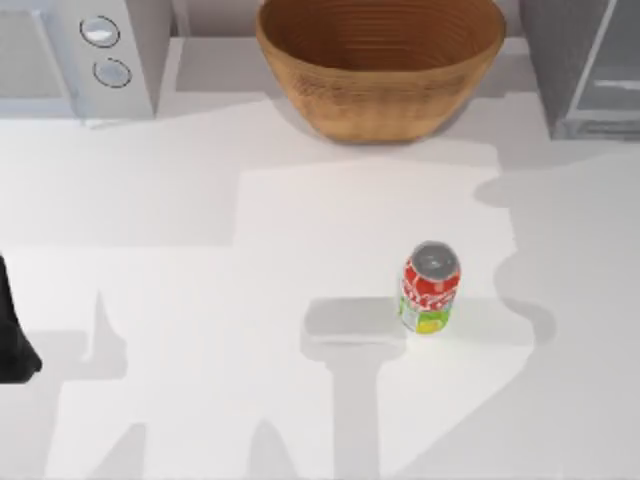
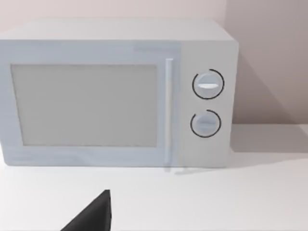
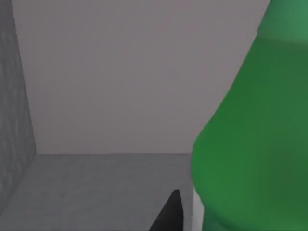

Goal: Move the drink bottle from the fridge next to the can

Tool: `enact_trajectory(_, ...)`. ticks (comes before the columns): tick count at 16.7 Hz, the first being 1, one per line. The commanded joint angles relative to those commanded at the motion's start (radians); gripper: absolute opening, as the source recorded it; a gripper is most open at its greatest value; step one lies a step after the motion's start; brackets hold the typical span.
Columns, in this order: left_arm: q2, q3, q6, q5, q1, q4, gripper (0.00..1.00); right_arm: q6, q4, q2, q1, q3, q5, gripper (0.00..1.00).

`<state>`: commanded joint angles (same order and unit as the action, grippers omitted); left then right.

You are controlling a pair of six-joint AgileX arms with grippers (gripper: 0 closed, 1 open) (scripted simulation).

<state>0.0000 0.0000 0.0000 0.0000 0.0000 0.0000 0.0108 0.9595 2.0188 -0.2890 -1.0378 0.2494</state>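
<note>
The drink bottle (image 3: 250,134), green and translucent, looms very close in the right wrist view. It stands on the grey inner floor of the fridge (image 3: 86,187). A dark part of my right gripper (image 3: 169,215) sits just beside the bottle's lower body. From above, the fridge (image 1: 562,70) is the grey cabinet at the back right, its pale door panel swung open. The red can (image 1: 430,287) with a silver top stands upright on the white table, right of centre. My left gripper (image 1: 12,345) is parked at the table's left edge.
A white microwave (image 1: 90,55) with two round knobs stands at the back left and also faces the left wrist camera (image 2: 120,96). A large woven basket (image 1: 380,60) stands at the back centre. Bare white tabletop (image 1: 230,300) surrounds the can.
</note>
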Motion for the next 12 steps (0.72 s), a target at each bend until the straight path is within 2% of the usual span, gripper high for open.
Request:
enact_trajectory(6,0.0,0.0,0.0,0.0,0.0,0.0,1.0,0.0,0.122,-0.222,-0.05,0.343,0.058,0.0)
enact_trajectory(12,0.0,0.0,0.0,0.0,0.0,0.0,1.0,0.002,0.139,-0.252,-0.052,0.377,0.065,0.0)
